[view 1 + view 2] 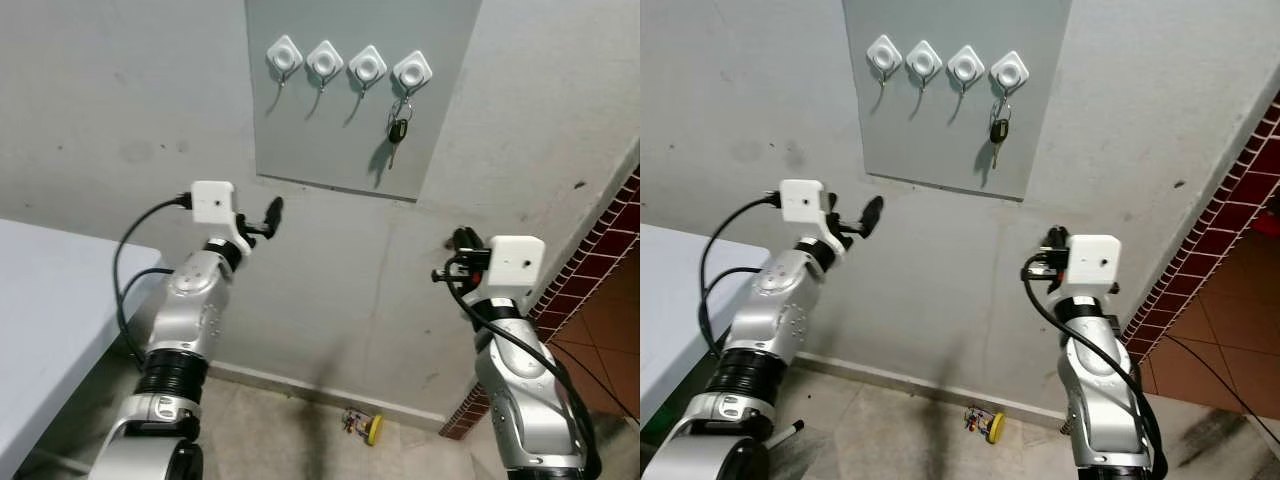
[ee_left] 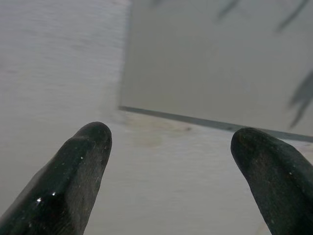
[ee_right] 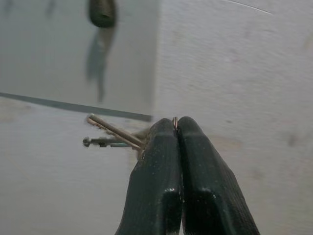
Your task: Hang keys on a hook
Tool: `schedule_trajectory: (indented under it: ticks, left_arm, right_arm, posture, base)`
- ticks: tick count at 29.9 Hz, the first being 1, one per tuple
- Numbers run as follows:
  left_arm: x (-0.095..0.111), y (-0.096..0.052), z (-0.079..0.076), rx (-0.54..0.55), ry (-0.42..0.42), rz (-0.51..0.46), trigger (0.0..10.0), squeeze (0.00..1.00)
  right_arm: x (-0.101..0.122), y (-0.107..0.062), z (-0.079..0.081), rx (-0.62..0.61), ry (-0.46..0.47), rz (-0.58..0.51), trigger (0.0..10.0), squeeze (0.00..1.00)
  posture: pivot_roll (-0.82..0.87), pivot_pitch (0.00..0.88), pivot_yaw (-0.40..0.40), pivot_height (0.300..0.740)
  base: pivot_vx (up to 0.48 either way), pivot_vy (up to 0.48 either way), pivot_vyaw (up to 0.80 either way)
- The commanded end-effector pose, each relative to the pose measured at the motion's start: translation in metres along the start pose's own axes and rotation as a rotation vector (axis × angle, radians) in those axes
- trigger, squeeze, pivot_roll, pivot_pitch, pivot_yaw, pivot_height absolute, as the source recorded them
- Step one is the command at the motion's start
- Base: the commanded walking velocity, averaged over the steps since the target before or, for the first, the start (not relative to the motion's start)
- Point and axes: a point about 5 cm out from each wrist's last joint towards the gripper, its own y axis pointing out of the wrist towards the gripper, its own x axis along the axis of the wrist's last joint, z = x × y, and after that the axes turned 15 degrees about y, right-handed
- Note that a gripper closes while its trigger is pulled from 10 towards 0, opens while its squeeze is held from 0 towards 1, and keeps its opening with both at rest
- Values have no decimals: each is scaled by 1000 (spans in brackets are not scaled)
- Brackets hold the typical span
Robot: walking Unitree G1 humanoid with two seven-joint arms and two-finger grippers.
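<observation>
A grey panel (image 1: 330, 120) on the wall carries several white hooks (image 1: 325, 61) in a row. A black car key (image 1: 397, 131) hangs from the rightmost hook (image 1: 412, 71). My right gripper (image 3: 176, 128) is raised below and right of the panel, shut on a set of thin metal keys (image 3: 110, 134) that stick out sideways from its fingertips. The same gripper (image 1: 462, 242) is seen from the head near the wall. My left gripper (image 2: 171, 139) is open with nothing between its fingers, held up under the panel's lower left corner (image 1: 272, 210).
A white table (image 1: 40, 320) stands at the left. A small yellow object (image 1: 362, 427) lies on the floor by the skirting. A red brick wall (image 1: 590, 290) and tiled floor run along the right.
</observation>
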Motion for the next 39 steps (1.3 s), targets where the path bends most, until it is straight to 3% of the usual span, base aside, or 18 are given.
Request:
schedule_trajectory:
  ticks: [1,27,39]
  left_arm:
    - [5,3,-8,-23,-16,-9,10000,0]
    - [5,5,-7,-25,-29,6,10000,0]
    - [6,6,-7,-21,12,8,10000,0]
  right_arm:
    - [7,1,-2,-5,1,-21,10000,0]
    - [7,0,-1,-5,6,-18,10000,0]
    - [7,2,-1,-2,8,-20,10000,0]
  posture:
    - [-57,0,-18,740]
    - [-59,0,-16,740]
    - [-60,0,-16,740]
  base:
    - [0,0,0]
    - [0,380,0]
    - [0,21,0]
